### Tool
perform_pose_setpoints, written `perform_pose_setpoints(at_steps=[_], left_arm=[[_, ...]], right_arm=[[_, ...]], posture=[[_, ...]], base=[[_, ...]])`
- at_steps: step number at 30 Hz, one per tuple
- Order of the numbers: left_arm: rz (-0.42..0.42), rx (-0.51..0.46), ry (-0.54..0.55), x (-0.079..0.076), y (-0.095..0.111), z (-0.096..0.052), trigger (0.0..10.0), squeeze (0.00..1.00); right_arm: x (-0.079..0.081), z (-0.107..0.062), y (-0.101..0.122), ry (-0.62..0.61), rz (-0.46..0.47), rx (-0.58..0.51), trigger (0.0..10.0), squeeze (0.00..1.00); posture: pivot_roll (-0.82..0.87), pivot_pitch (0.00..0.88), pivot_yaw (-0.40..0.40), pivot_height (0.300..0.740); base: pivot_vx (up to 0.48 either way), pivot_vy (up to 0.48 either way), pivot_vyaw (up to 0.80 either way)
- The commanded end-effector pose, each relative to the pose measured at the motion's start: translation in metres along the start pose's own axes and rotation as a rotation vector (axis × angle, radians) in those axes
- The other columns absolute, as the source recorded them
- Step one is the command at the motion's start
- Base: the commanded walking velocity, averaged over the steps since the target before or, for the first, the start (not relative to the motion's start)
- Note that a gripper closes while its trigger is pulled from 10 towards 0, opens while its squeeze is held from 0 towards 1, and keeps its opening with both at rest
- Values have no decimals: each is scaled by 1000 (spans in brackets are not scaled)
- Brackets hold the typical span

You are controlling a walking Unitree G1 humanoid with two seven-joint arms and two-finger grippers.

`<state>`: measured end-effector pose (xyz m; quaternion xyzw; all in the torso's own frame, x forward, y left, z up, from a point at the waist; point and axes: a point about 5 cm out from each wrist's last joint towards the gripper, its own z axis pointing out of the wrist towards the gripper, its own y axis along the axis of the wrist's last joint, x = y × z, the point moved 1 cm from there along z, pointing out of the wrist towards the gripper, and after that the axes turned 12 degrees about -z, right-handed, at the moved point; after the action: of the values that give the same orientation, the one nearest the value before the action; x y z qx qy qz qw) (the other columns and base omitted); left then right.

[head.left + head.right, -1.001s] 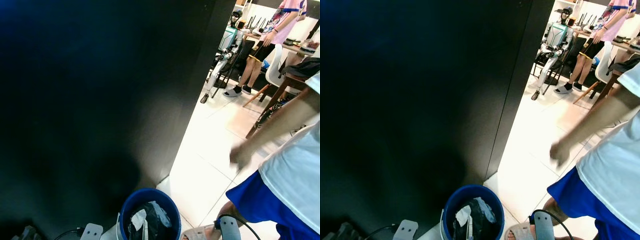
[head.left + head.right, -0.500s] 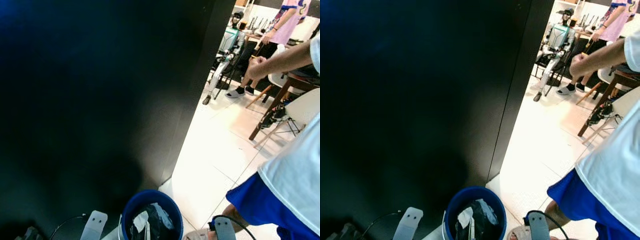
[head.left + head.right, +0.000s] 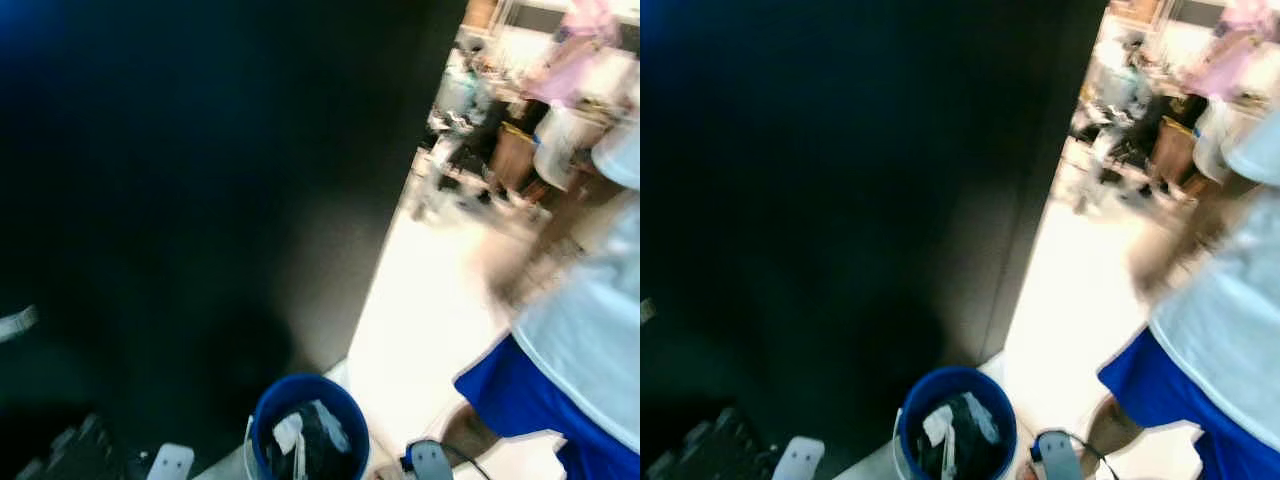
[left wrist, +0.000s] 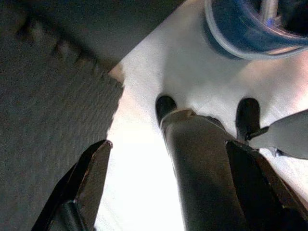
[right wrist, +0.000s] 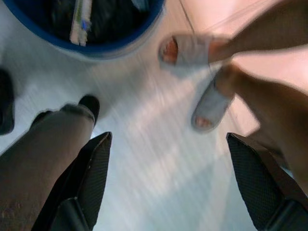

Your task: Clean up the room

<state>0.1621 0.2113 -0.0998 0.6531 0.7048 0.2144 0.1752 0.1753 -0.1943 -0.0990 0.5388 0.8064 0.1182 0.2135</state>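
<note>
A blue bin (image 3: 310, 432) with a black liner and white scraps inside stands on the pale floor just in front of me, against the black wall. Both arms hang low beside it. In the left wrist view my left gripper (image 4: 167, 144) is open, with only my own leg and black feet below it and the bin's rim (image 4: 250, 33) further off. My right gripper (image 5: 168, 137) is open too, hanging over bare floor between the bin (image 5: 86, 29) and a person's sandalled feet (image 5: 192, 48).
A person in blue shorts (image 3: 545, 385) and a white shirt stands close on my right. A tall black wall (image 3: 200, 150) takes up the left. A dark mat (image 4: 48, 120) lies by my left foot. Blurred chairs, tables and another person (image 3: 580, 40) are far back.
The eye views have shifted and gone blurry, so the camera is moving. The nearby person's raised arm has dropped. The bin stays where it was.
</note>
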Motion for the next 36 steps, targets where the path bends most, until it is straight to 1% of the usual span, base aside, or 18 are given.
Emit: perform_pose_setpoints(at_steps=[1, 5, 9, 10, 14, 15, 18, 21, 22, 26, 30, 32, 36], left_arm=[[1, 27, 5, 0, -6, -1, 10000, 0], [-13, 23, 18, 2, -7, -1, 10000, 0], [-29, 19, 29, 4, -8, -2, 10000, 0], [-24, 27, 31, 6, -10, -2, 10000, 0], [-3, 45, 32, 8, -15, -3, 10000, 0], [13, 51, 38, 10, -15, -3, 10000, 0], [38, 60, 46, 11, -16, -3, 10000, 0], [56, 45, 42, 11, -10, -2, 10000, 0], [68, 33, 40, 11, -5, -2, 10000, 0], [58, 24, 41, 10, -3, -1, 10000, 0], [59, 48, 31, 7, -12, -2, 10000, 0], [60, 54, 29, 6, -14, -3, 10000, 0], [64, 67, 26, 5, -20, -4, 10000, 0]], right_arm=[[-2, 0, -3, -4, -16, 9, 10000, 0], [2, -1, -7, 11, -34, 20, 10000, 0], [4, -1, -8, 24, -67, 25, 10000, 0], [2, -1, -6, 18, -64, 21, 10000, 0], [-3, 0, -1, -3, -37, 6, 10000, 0], [-5, 0, -2, -14, -21, 8, 10000, 0], [-7, -1, -6, -28, 2, 20, 10000, 0], [-3, -2, -12, -19, 13, 38, 10000, 0], [1, -1, -13, -6, -7, 40, 10000, 0], [6, -1, -10, 10, -34, 36, 10000, 0], [10, 1, 4, 22, -55, -4, 10000, 0], [11, 1, 5, 23, -57, -5, 10000, 0], [12, 0, -2, 32, -83, 14, 10000, 0]], posture=[[134, 0, -158, 740], [151, 0, -180, 740], [145, 0, -178, 740], [119, 0, -157, 740], [99, 0, -141, 740], [88, 0, -119, 740], [105, 0, -124, 740], [112, 0, -134, 740], [123, 0, -140, 740], [123, 0, -138, 740], [118, 0, -125, 740], [118, 0, -125, 740], [129, 0, -134, 740]], base=[[0, 0, 0], [0, 0, 0], [0, 0, 0], [0, 0, 0], [0, 0, 0], [0, 0, 0], [0, 0, 0], [0, 0, 0], [0, 0, 0], [0, 0, 0], [0, 0, 0], [0, 0, 0], [0, 0, 0]])
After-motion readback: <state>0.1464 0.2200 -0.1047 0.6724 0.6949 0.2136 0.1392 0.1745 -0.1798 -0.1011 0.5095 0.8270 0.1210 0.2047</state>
